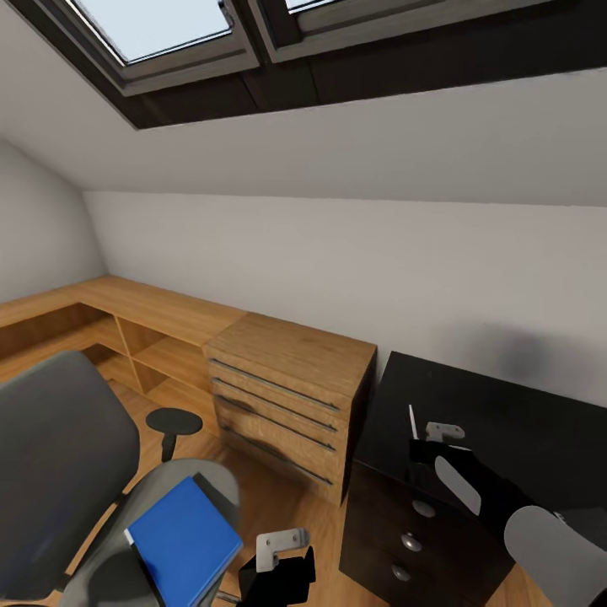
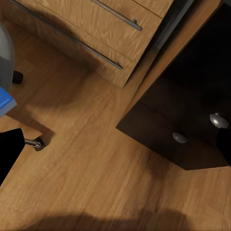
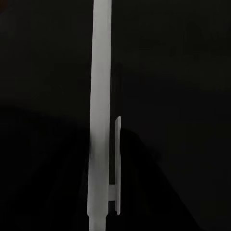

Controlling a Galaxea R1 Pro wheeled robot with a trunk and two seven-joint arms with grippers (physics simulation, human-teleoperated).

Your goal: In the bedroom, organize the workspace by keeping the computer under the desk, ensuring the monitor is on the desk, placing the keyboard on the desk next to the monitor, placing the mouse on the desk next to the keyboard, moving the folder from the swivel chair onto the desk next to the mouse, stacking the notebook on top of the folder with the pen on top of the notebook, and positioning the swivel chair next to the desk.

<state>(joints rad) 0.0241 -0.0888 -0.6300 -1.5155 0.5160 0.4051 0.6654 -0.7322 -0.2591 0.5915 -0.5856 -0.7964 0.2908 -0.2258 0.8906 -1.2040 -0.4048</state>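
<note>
Where the sloped ceiling meets the wall at far left, a low wooden shelf unit (image 1: pixel 126 324) runs along the room, and in front of it stands the grey swivel chair (image 1: pixel 67 447) with its round black armrest (image 1: pixel 173 420). On the chair's seat lies the blue folder (image 1: pixel 181 535), flat and slightly turned, one corner hanging past the seat edge; in the left wrist view a sliver of that blue cover (image 2: pixel 6 100) shows beside a chair caster (image 2: pixel 36 143) on the wooden floor (image 2: pixel 96 183). Just beside the folder, low in the head view, hovers the left gripper (image 1: pixel 282 552); its fingers are too dark against the arm to read, so I cannot tell whether they are apart or together, and nothing appears to be between them. Further right stands a light wooden drawer chest (image 1: pixel 291 396) with long metal handles, set against the wall. Next comes the black desk, a flat dark grey thing on its dark tabletop (image 1: pixel 506 421) at the right edge of the head view, with round silver knobs (image 1: pixel 410 541) down its drawer front. Over the tabletop's near part the right gripper (image 1: pixel 421 447) is clamped on a thin white pen (image 1: pixel 412 421), which stands roughly upright from the fingers; the right wrist view shows the pen (image 3: pixel 100 110) as a long pale shaft with its clip against the black surface.
</note>
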